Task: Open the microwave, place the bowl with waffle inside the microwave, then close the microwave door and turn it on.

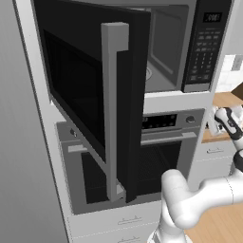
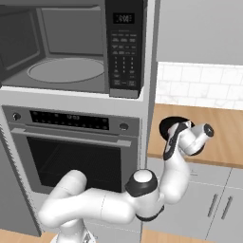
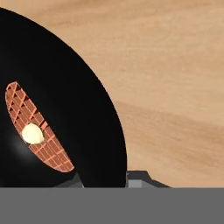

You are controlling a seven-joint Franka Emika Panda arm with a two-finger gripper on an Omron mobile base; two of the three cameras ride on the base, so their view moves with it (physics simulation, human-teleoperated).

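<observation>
The black bowl (image 3: 65,78) stands on the wooden counter (image 3: 175,87) right of the oven stack, with a brown waffle (image 3: 39,127) topped by a pale butter pat inside it. My gripper (image 3: 105,181) hangs close over the bowl's right rim, open, one fingertip (image 3: 70,181) over the inside and the other outside. From the right base view the bowl (image 2: 166,124) peeks out behind the gripper (image 2: 172,135). The microwave (image 2: 124,47) is open, its door (image 1: 90,95) with the grey bar handle (image 1: 112,118) swung wide to the left. Its glass turntable (image 2: 66,70) is bare.
A steel-framed oven (image 2: 71,156) with a horizontal handle sits under the microwave. The open door juts out into the space in front of the oven. White tile backsplash (image 2: 204,85) runs behind the counter, with grey drawers (image 2: 213,199) below it.
</observation>
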